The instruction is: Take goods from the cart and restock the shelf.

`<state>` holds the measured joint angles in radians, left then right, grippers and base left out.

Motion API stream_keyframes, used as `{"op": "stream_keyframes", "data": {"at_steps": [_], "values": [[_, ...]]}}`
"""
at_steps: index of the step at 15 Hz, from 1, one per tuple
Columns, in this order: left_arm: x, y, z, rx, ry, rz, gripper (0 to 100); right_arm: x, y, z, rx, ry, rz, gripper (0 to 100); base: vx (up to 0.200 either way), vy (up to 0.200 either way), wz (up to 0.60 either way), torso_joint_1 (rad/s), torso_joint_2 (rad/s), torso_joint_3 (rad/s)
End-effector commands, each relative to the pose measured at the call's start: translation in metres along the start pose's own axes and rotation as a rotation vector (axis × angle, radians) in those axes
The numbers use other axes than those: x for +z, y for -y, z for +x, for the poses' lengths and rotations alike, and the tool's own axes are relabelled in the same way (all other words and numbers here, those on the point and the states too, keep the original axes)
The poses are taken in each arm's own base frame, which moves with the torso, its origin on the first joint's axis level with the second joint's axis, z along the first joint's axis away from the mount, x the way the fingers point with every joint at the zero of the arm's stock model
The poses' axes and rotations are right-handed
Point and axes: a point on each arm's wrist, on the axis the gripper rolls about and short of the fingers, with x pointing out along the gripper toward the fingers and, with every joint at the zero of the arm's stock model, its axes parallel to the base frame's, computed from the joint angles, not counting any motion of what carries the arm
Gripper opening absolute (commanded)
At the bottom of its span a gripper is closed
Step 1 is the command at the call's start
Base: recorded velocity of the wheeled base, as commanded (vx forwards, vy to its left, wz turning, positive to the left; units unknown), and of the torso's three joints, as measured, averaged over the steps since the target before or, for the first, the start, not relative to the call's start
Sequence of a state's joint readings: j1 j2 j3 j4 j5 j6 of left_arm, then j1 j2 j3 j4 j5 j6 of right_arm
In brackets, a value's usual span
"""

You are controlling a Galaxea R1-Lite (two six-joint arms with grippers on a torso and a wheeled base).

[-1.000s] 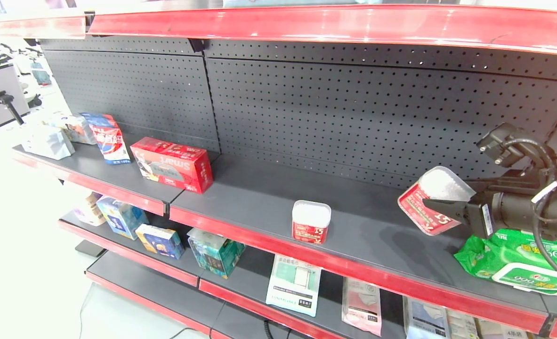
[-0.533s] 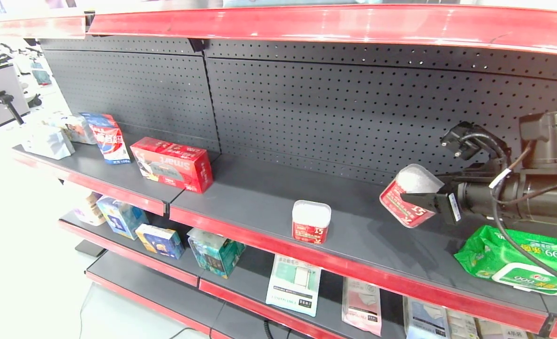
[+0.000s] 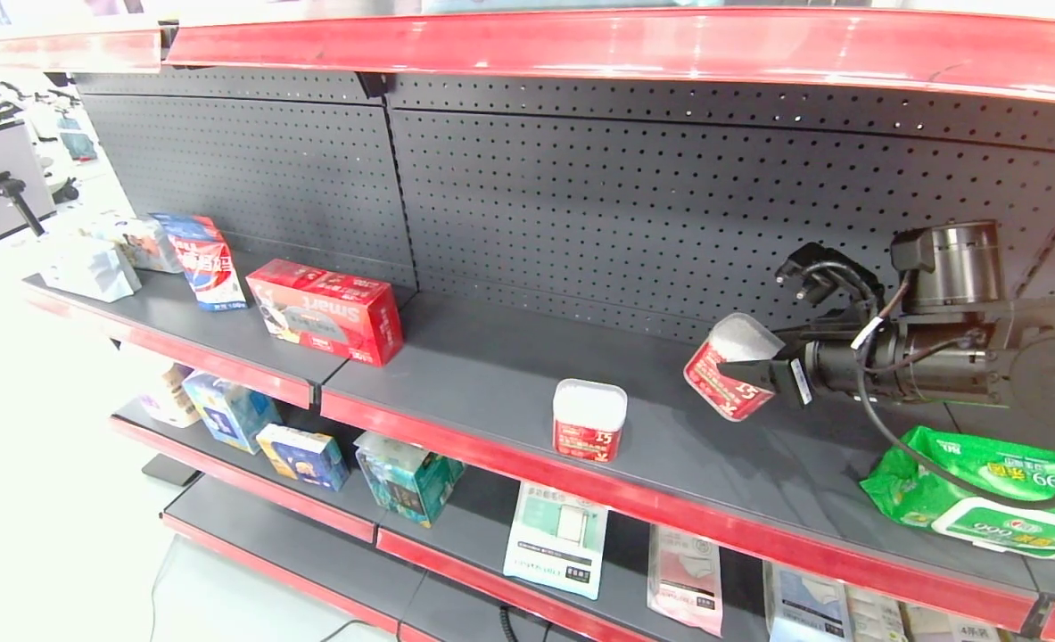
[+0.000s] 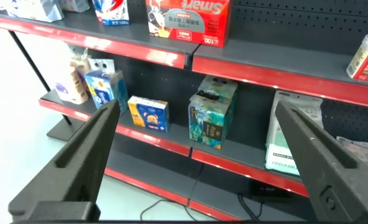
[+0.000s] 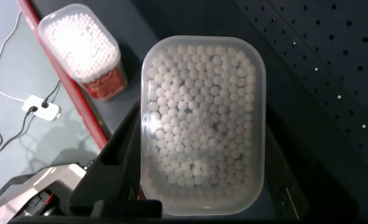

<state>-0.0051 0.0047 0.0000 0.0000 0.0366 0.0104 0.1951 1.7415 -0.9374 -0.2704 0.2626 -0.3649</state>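
The tall store shelf unit [image 3: 491, 374], dark grey boards with glossy red front edges and a black perforated back panel, spans the whole head view. The right gripper [image 3: 741, 370] enters the middle board from three o'clock, its black fingers clamped on either side of a small clear plastic tub of white cotton swabs with a red label [image 3: 714, 374]. This tub is tilted with its white top uppermost, above the board and close to the back panel. At four o'clock from the held tub a green soft pack of wet wipes [image 3: 982, 486] lies flat near the board's front edge. A red rectangular cardboard box [image 3: 326, 310] stands at ten o'clock from the board's centre, and a blue and red upright pouch [image 3: 210, 260] is at ten o'clock from that box. A second clear swab tub with a red label [image 3: 589, 419] stands upright at the front edge, with the held tub well apart from it at two o'clock. The left gripper [image 4: 196, 112] has its dark fingers spread wide apart with nothing between them, facing the lower board, where a teal carton [image 4: 212, 118] stands with a small yellow and blue box [image 4: 148, 114] at nine o'clock from it.
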Motion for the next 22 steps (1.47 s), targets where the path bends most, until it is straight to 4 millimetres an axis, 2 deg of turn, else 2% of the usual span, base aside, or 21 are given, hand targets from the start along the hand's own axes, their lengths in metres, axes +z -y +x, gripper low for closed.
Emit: {"op": "stream_keyframes", "data": {"at_steps": [1,9,14,22], "values": [[0.0,0.0,0.0,-0.001,0.0,0.0,100,-0.007,0.001,0.012,0.01,-0.023,0.008,0,0.0,0.0,0.0,0.0,0.0,0.0],[0.0,0.0,0.0,0.001,0.0,0.0,100,-0.002,0.01,0.044,0.04,-0.001,0.003,0,0.0,0.0,0.0,0.0,0.0,0.0],[0.0,0.0,0.0,0.001,0.0,0.0,100,0.004,0.013,0.072,0.065,0.014,-0.016,0,0.0,0.0,0.0,0.0,0.0,0.0],[0.0,0.0,0.0,0.001,0.0,0.0,100,0.003,0.014,0.094,0.116,0.025,-0.047,0,0.0,0.0,0.0,0.0,0.0,0.0]]}}
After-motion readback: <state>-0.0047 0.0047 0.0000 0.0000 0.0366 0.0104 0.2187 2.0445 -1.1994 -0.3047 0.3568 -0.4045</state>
